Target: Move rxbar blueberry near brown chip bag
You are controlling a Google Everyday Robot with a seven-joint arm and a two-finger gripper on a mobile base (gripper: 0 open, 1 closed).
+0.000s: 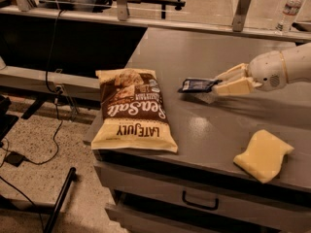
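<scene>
Tool: the tool [217, 85] reaches in from the right, above the middle of the grey surface [204, 52]. Its two cream fingers [234, 87] are pinching the right end of the rxbar blueberry [196, 85].
Rxbar blueberry: roughly level, sticking out leftward from the fingertips. Judging by the shadow beneath, it is lifted off the surface. It sits near the right edge of the brown chip bag [132, 111] but apart from it.
Brown chip bag: lying flat at the left front corner of the surface, its "LATE JULY" end toward the drawer front.
Handling: the bar looks light, thin and fairly stiff. Its glossy wrapper is probably slippery, so an end grip like this could let it pivot or slide out.
Where to hold: a pinch across the flat faces, further in from the end seam, would likely be steadier.
Bag handling: puffy and light, so a nudge would shift or crush it. Set the bar down beside it, not against it.
Other items: a pale yellow sponge-like block [264, 155] at front right, well apart from the bar; a water bottle [290, 8] far behind.
</scene>
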